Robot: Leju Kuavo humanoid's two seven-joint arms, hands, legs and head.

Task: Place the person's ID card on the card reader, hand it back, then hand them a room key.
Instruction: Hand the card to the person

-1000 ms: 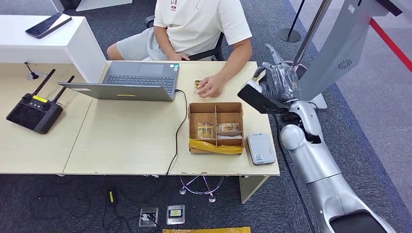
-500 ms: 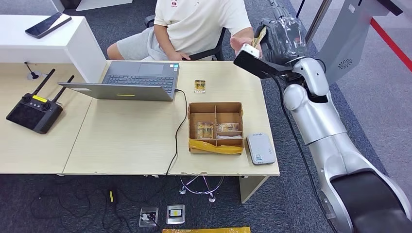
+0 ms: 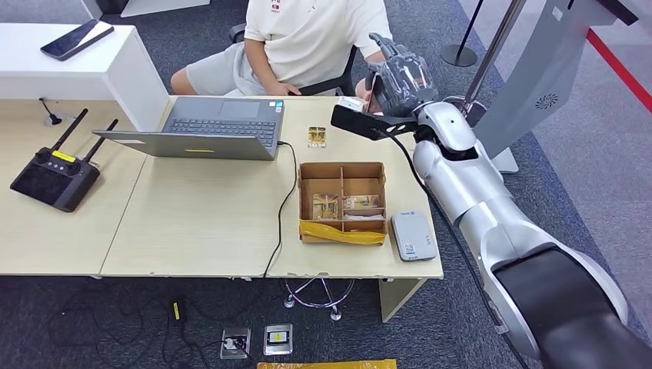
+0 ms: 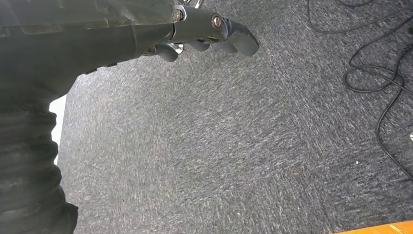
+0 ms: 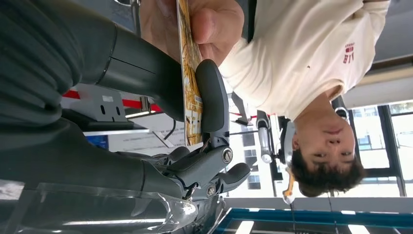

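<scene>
My right hand (image 3: 397, 77) is raised above the table's far right corner, in front of the seated person (image 3: 307, 38). It pinches a yellow patterned card (image 5: 191, 83) between thumb (image 5: 212, 97) and fingers. The person's fingers (image 5: 214, 22) grip the card's other end. A second yellow card (image 3: 316, 137) lies flat on the table beside the laptop. The grey card reader (image 3: 413, 236) sits at the table's near right corner. My left hand (image 4: 204, 34) hangs over dark carpet and holds nothing.
A cardboard box (image 3: 342, 165) with compartments holding cards stands beside the reader. An open laptop (image 3: 207, 127) sits further left, its cable running off the table's front edge. A black controller (image 3: 54, 177) lies at far left. A grey stand (image 3: 538, 69) rises right of my arm.
My right arm swung up and leftward with the card, toward the person. The person's hand left the card on the table and rose to grip the card I hold.
</scene>
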